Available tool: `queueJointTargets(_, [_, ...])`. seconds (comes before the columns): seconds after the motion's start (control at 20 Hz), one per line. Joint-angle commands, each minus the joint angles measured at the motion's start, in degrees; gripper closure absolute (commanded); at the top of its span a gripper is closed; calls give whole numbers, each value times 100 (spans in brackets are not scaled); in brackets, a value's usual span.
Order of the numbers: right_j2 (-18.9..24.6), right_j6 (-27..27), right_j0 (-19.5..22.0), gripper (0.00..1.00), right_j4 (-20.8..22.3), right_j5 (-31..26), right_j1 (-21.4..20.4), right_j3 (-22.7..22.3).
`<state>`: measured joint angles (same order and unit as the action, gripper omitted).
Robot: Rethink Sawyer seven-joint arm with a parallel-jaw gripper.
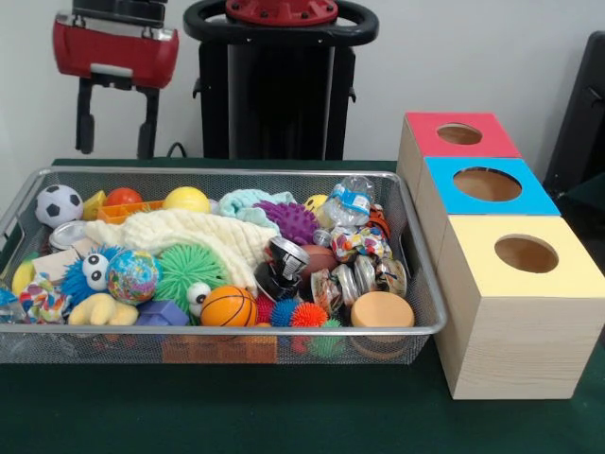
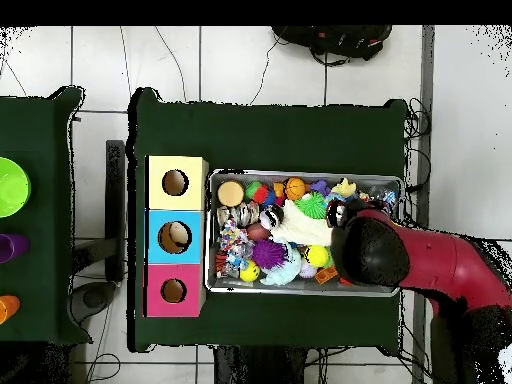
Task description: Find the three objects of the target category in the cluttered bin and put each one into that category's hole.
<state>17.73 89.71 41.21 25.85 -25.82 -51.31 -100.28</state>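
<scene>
Progress stands at nil as far as the views allow: the wire mesh bin (image 1: 416, 326) is crammed full, and nothing lies on the green table (image 1: 284, 416) or on top of the boxes. The boxes' floors are not fully visible, so whether anything has already been dropped in cannot be confirmed. The target category is not stated in the views, so the three objects sought cannot be singled out.

Gripper (image 1: 117, 121) hangs above the bin's back corner near the soccer ball (image 1: 59, 203), its two black fingers (image 1: 85, 118) spread apart with nothing between them. In the overhead view the red arm (image 2: 440, 270) covers that end of the bin.

Count of receptacles: three boxes in a row beside the bin, each with one round hole, namely the red-topped box (image 1: 430, 142), the blue-topped box (image 1: 444, 189) and the yellow-topped box (image 1: 501, 312).

Count of identifiable contents, from the front view:
- One soccer ball, one basketball (image 1: 228, 305), one globe ball (image 1: 132, 275), one yellow ball (image 1: 186, 200).
- One green stringy puffer ball (image 1: 184, 270), one purple spiky ball (image 1: 291, 219).
- One cream knitted cloth (image 1: 189, 232).
- One tan round lid (image 1: 382, 309).

Further small items lie heaped and overlapping; their number cannot be fixed. All sorting remains to be done.
</scene>
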Motion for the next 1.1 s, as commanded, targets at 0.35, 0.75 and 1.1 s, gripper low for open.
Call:
queueJointTargets(0.35, [4,452,-827,0,966,1031,1359,-213])
queueJointTargets(0.75, [289,-36,-511,0,700,642,1772,66])
queueJointTargets(1.1, [558,-340,-142,0,591,314,1637,21])
